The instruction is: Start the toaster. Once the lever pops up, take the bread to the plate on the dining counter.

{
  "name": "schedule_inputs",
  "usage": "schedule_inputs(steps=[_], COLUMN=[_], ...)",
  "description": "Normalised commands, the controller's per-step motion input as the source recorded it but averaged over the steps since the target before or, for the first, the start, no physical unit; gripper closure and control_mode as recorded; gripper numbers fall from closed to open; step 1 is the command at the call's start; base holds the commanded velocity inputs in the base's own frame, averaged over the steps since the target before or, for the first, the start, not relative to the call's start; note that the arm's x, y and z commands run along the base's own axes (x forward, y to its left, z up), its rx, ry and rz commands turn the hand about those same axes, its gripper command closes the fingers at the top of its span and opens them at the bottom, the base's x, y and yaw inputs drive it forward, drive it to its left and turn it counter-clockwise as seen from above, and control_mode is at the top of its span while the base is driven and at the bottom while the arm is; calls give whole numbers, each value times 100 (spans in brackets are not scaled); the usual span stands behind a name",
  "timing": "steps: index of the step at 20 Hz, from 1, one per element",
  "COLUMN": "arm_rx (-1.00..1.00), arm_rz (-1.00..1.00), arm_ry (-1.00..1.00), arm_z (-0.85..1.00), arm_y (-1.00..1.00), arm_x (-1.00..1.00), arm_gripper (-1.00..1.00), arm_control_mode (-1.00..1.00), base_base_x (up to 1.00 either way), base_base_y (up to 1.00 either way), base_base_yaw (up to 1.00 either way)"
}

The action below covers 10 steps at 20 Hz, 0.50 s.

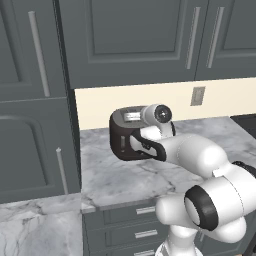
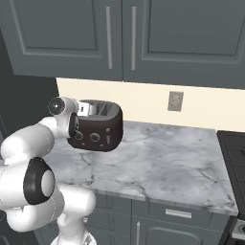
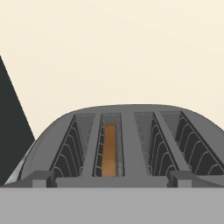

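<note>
Right now I count one toaster (image 2: 98, 127) on the marble surface (image 2: 162, 162), near its left end against the cream wall, with two round knobs (image 2: 94, 138) on its front. Looking down along the hand, I see four slots and one bread (image 3: 109, 149) slice, upright in the second slot from the left. My pincer stands wide open, holding nothing.

bread (image 3: 109, 149) in toaster (image 2: 98, 125) (on worktop (image 2: 158, 165)) — upright
</note>
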Motion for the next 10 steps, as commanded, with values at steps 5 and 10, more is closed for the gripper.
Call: schedule_inputs(steps=[5,10], arm_rx=[0,0], arm_rz=[0,0], arm_ry=[0,0], arm_z=[0,0], arm_y=[0,0], arm_x=[0,0], arm_gripper=[-100,-100], arm_control_mode=[-100,-100], base_base_x=[0,0], base_base_y=[0,0], base_base_yaw=[0,0])
